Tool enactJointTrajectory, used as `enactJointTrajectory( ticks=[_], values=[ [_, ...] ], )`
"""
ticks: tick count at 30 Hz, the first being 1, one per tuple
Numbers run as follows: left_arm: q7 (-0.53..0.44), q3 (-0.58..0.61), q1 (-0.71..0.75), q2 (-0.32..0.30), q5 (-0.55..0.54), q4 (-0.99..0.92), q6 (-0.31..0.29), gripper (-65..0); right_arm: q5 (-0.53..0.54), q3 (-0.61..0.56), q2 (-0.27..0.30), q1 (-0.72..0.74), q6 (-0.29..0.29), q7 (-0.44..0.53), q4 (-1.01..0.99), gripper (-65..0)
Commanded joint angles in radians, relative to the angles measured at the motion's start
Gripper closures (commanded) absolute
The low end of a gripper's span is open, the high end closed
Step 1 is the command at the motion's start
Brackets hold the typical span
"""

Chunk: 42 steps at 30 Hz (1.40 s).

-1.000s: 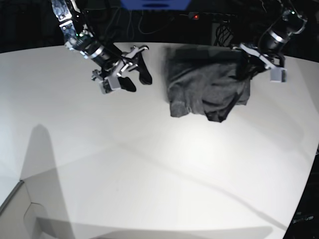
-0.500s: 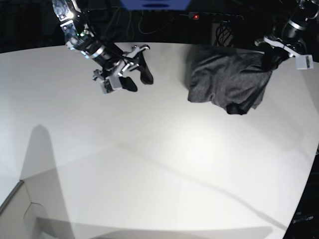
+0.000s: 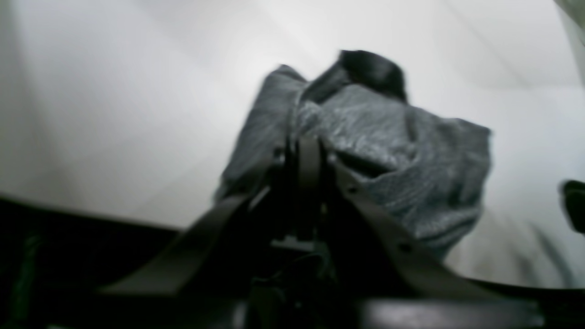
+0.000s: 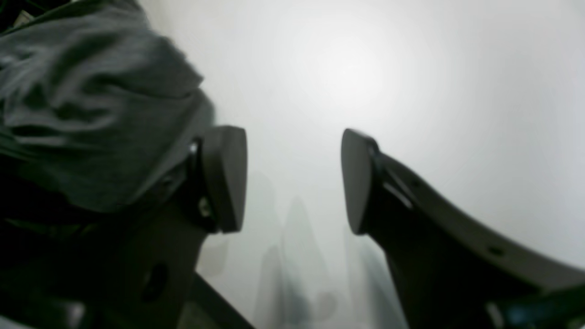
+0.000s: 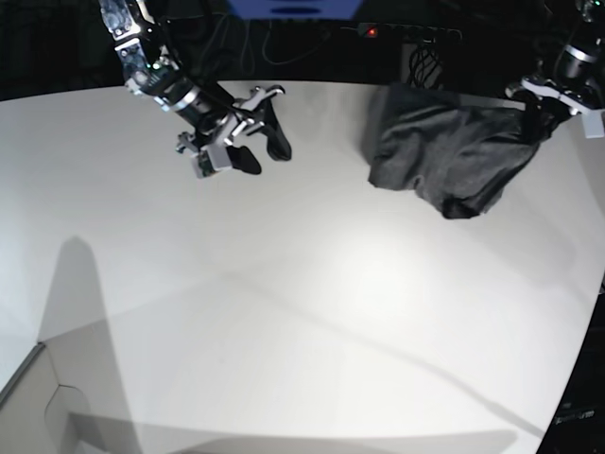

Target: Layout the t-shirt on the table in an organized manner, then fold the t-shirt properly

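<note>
The left pincer was clenched on the t-shirt at the upper right of the frame, the bunched cloth trailing left onto the tabletop. The right pincer hovered released, well apart at upper left.

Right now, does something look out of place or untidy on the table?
Yes. The t-shirt is a crumpled bunch at the far edge of the table, not laid flat. The left pincer is shut on its fabric, while the right pincer stands open and empty.
</note>
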Motion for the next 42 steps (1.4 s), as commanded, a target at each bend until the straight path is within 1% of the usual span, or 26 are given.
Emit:
enactJointTrajectory(
  ticks=[1, 8, 12, 14, 21, 30, 34, 35, 37, 42],
  values=[
    [-0.028, -0.005, -0.018, -0.023, -0.011, 0.009, -0.006, -0.2, 0.015, 0.001, 0.003, 0.0, 0.011, 0.023, 0.015, -33.6],
    [-0.028, 0.004, -0.101, -0.039, 0.093, -0.089, -0.006, -0.4, 0.015, 0.001, 0.003, -0.001, 0.011, 0.023, 0.015, -33.6],
    [-0.028, 0.016, -0.148, -0.057, 0.148, -0.156, -0.006, -0.4, 0.015, 0.001, 0.003, -0.003, 0.011, 0.023, 0.024, -33.6],
    [-0.028, 0.016, -0.165, -0.077, 0.165, -0.184, -0.006, -0.4, 0.015, 0.001, 0.003, -0.003, 0.011, 0.023, 0.024, -33.6],
    [-0.036, 0.016, -0.183, -0.129, 0.168, -0.248, -0.006, -0.4, 0.015, -0.006, 0.003, 0.005, 0.012, 0.023, 0.024, -34.0],
    [-0.033, 0.018, -0.239, -0.168, 0.17, -0.386, -0.006, -0.5, 0.015, -0.117, 0.003, 0.028, 0.012, 0.023, 0.017, -33.9],
    [-0.034, 0.018, -0.253, -0.174, 0.17, -0.386, -0.006, -0.6, 0.015, -0.14, 0.003, 0.042, 0.012, 0.023, 0.015, -33.7],
    [-0.034, 0.016, -0.256, -0.175, 0.17, -0.385, -0.006, -1.3, 0.015, -0.141, 0.005, 0.042, 0.012, 0.023, 0.015, -33.7],
    [-0.037, 0.016, -0.259, -0.18, 0.17, -0.39, -0.006, -5.8, 0.015, -0.141, 0.008, 0.04, 0.012, 0.023, 0.015, -33.7],
    [-0.039, 0.015, -0.274, -0.2, 0.17, -0.411, -0.006, -26.3, 0.015, -0.137, 0.01, 0.04, 0.012, 0.023, 0.015, -33.7]
  ],
)
